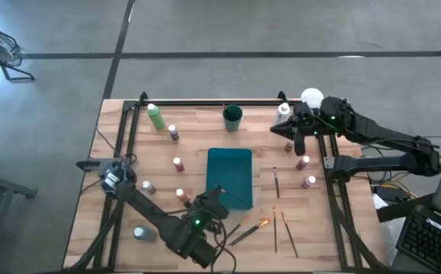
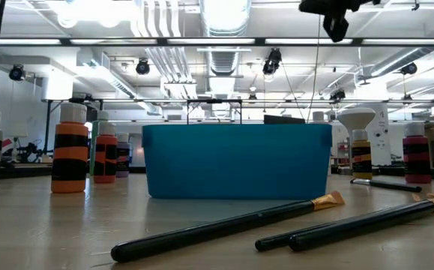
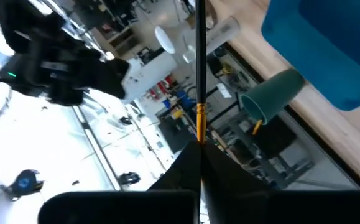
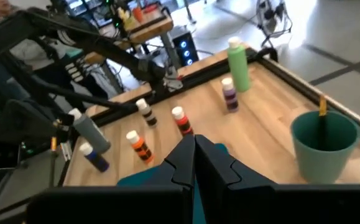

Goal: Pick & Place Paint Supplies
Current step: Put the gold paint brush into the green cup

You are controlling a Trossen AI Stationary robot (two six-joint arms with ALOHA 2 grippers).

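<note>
Evidently the left gripper [image 3: 198, 146] is pinched fully closed on a thin dark-handled brush with a gold ferrule [image 3: 198, 93], which stands out past its fingertips. In the high view this gripper [image 1: 214, 196] hovers over the near-left corner of the flat teal rectangular tray [image 1: 230, 164]. The dark green round cup [image 1: 232, 116] stands beyond the tray's far end with one brush already in it.

The main risk, as I judge it, is the narrow grip. A round, slender handle could pivot or slide between the closed fingers and the brush would drop on the wooden desk [image 1: 197, 137]. If the brush goes toward the cup, a tilted tip could catch the rim and knock the light cup over. The left arm's elbow also passes close to a small orange white-capped bottle [image 1: 182, 195], and a careless swing might topple it.

The right gripper [image 1: 300, 129] is closed on nothing and is moving over the far-right part of the table, fairly near the cup. The two arms could crowd each other there.
</note>
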